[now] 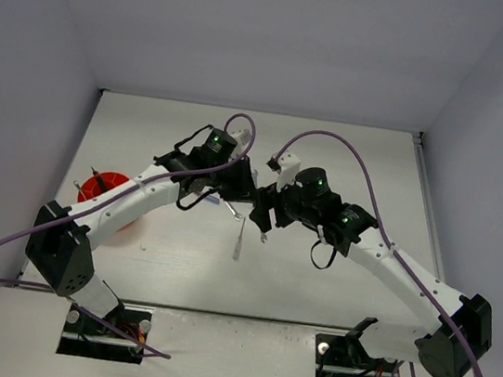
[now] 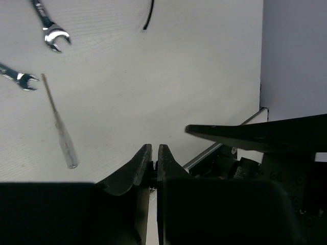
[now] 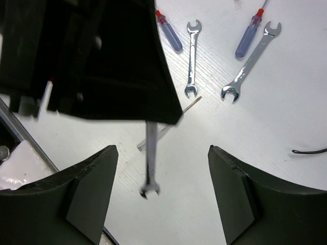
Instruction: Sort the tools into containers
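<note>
left wrist view: the white tabletop (image 2: pixel 168 76) is seen past the closed fingers.
left gripper (image 2: pixel 153 159): clenched, with the black fingers pressed together; what is pinched is not shown here.
clear-handled slender tool (image 2: pixel 61 130): laid flat ahead and to the left of the fingers.
two loose silver wrenches (image 2: pixel 53 35): laid farther ahead on the left; only their jaw ends are seen.
right wrist view: the scene is seen between the spread fingers.
right gripper (image 3: pixel 162 191): released, with the fingers held wide apart.
thin silver open-end wrench (image 3: pixel 149 168): hung, blurred, between the right fingers and touched by neither. Its upper end is hidden under the left gripper, by which it is grasped.
two blue-handled, red-collared screwdrivers (image 3: pixel 171 35): laid beyond the gripper, beside the loose wrenches.
top external view: both grippers are seen close together over the middle of the table.
round orange-red plastic tub (image 1: pixel 101 194): stood well to the left of both grippers and partly covered by the left arm (image 1: pixel 138 193).
</note>
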{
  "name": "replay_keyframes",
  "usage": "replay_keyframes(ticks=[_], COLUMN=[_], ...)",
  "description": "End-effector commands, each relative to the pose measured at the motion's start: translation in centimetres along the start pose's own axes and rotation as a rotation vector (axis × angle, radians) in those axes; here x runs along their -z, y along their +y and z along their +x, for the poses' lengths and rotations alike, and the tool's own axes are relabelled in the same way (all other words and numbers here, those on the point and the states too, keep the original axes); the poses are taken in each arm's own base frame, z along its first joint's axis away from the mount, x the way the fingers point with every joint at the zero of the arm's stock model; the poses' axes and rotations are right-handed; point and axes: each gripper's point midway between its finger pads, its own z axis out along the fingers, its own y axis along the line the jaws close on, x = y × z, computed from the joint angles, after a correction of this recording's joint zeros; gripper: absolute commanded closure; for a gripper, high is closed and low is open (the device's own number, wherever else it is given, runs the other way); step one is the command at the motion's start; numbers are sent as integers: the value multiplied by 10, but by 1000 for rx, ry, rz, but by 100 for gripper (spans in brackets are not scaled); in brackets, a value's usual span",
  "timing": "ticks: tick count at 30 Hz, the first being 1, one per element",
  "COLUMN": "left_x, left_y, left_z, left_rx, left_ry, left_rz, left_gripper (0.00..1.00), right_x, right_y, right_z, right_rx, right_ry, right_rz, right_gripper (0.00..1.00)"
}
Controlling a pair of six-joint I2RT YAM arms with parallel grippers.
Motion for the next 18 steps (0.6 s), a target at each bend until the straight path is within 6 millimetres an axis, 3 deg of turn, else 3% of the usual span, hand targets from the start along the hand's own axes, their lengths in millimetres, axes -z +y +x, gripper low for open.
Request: replay_keyframes(ticks=[1,8,12,16,18], left_x=[60,152,195,223,227], left_y=[16,115,170,211,225], left_z=[-59,-100,-112,-116,-117], left_rx=[-21,2,53,110,129], left_ry=[-197,-341,-395,-422,-416], left_rz=[-49,-371,-539,-665,-694], left_gripper=[100,100,100,100,100], right_x=[22,20,16,14,13], right_y=[4,-6,-8,-10,-10], right_z=[-45,-32,-20,-11,-8], right_rx=[22,-5,-20,-28,-31], right_ry=[-156,-138,-113,-93,-86], right_rz=[15,65,71,75,72], right_gripper=[29,27,27,27,27])
